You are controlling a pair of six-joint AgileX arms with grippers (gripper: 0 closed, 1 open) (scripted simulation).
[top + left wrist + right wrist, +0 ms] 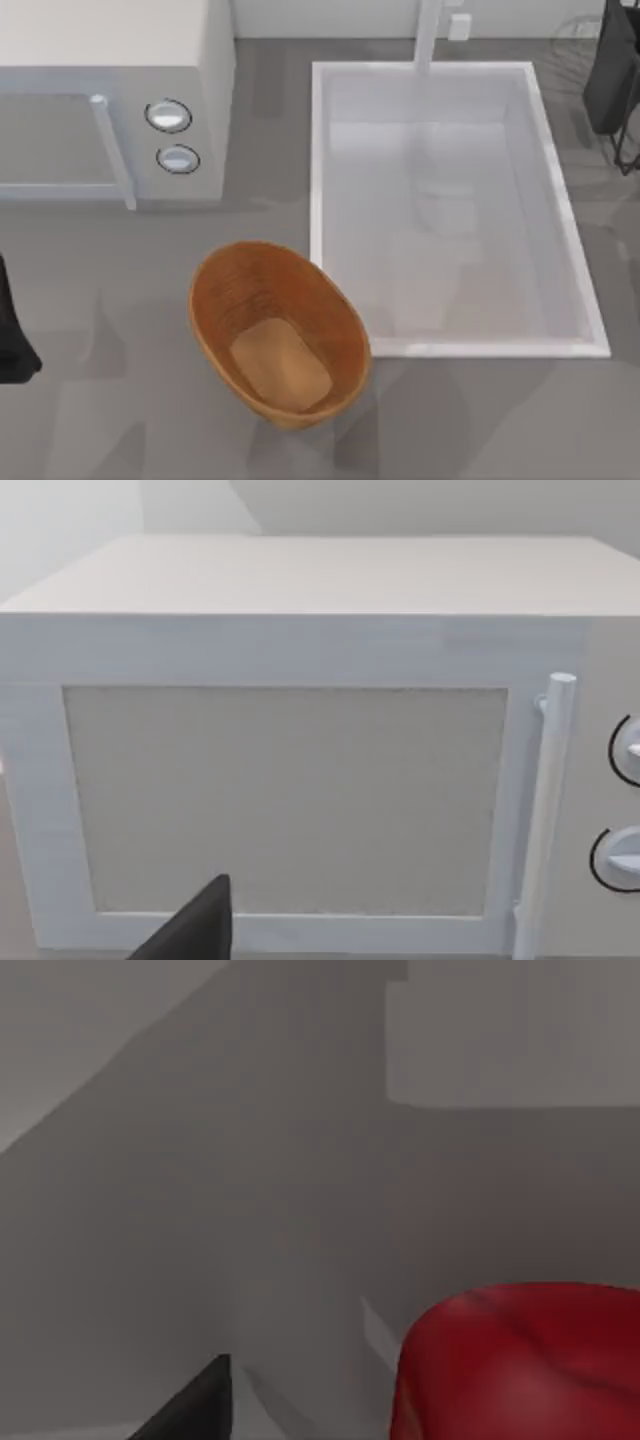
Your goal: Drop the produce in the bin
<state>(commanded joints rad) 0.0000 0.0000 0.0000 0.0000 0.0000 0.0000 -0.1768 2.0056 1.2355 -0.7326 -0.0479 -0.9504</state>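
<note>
Showing as one red rounded mass close in the right wrist view, the produce sits right by the camera against grey surfaces; count: 1 piece, partly seen. Whether the right tool is clamped on it I cannot tell. One dark finger of that tool juts in near the produce, apart from it.

From the top view, one bin stands on the grey tabletop, front of centre. Oval, brown, ribbed walls, lighter flat base, nothing inside it. Its right rim lies just beside the front-left corner of the sink.

Sink: 1, white, rectangular, right of centre, with one tap rising at its back edge.

Microwave: 1, white, at the back left of the tabletop, well apart from the bin. It has 2 round knobs, one above the other, and 1 bar handle beside the door. The left wrist view faces this door squarely, handle and both knobs alongside it.

Rack-like object: dark shape with wire loops at the back right edge of the top view, beyond the sink's far right corner.

Left arm: dark shape at the left edge, parked, level with the bin. One dark finger of the left tool shows before the microwave door; its state I cannot tell.
</note>
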